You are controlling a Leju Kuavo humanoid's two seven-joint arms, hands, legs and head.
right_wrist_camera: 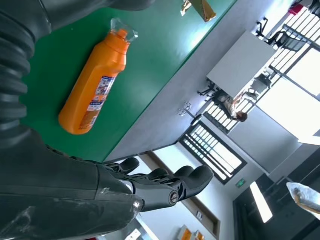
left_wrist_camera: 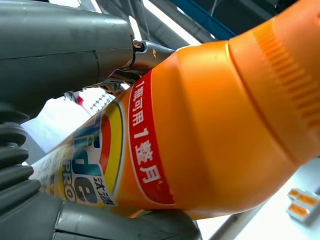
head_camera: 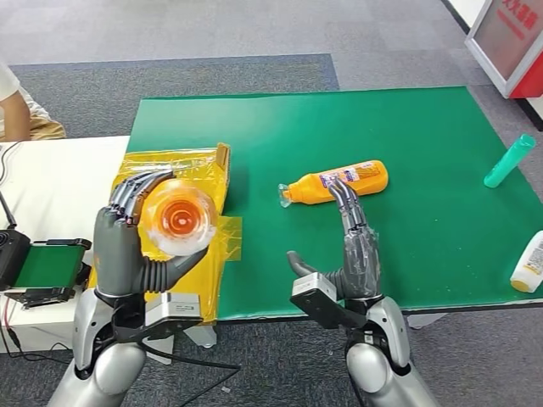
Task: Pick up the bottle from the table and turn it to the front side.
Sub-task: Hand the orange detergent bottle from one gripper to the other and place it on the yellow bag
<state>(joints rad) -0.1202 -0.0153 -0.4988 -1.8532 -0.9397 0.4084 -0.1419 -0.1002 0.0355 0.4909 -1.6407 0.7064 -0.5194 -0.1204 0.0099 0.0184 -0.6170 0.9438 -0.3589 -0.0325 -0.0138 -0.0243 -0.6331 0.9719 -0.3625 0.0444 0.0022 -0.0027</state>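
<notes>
Our left hand (head_camera: 125, 246) grips the bottle (head_camera: 181, 219), cap toward us, above the yellow bag (head_camera: 211, 165). Right hand (head_camera: 355, 246) hovers, fingers (head_camera: 345, 203) wide. We should rotate slowly until the label faces front.

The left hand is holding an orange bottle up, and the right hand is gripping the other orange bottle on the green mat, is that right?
Not quite. The left hand does hold an orange bottle up, but the right hand grips nothing: the head view shows it open, fingers reaching beside the other orange bottle, which lies on the green mat.
</notes>
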